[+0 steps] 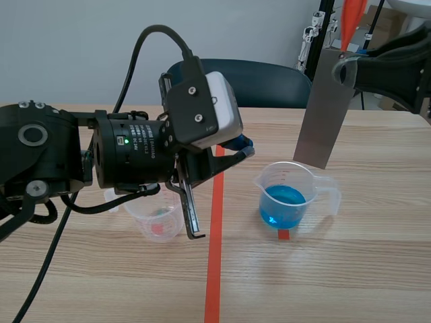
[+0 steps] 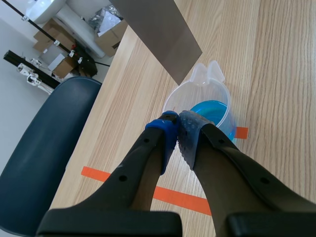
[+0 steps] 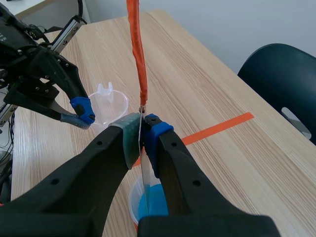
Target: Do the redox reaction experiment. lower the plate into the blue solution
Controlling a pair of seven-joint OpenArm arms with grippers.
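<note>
Plate (image 1: 324, 111) of grey metal, hanging nearly upright and slightly tilted above the clear beaker (image 1: 296, 195) that holds the blue solution (image 1: 283, 205). The plate's lower edge is level with the beaker's rim on the far side and has not entered the liquid. The right end effector (image 3: 142, 123) pinches the plate's upper edge between its pads; in the right wrist view the plate appears edge-on between the fingers. An orange-red strip (image 3: 137, 54) rises from the plate's top. The beaker stands on the wooden tabletop (image 1: 350, 269), just beside the orange-red tape line (image 1: 215, 235), spout turned toward that line. On the other side of the line, the left end effector (image 2: 178, 124) hangs with its fingers pressed together on nothing, tips pointed toward the beaker — close to its rim in the left wrist view. Under the left arm stands a second beaker (image 1: 156, 219), clear and without blue liquid. A dark chair (image 1: 262, 81) stands beyond the tabletop's far edge.
</note>
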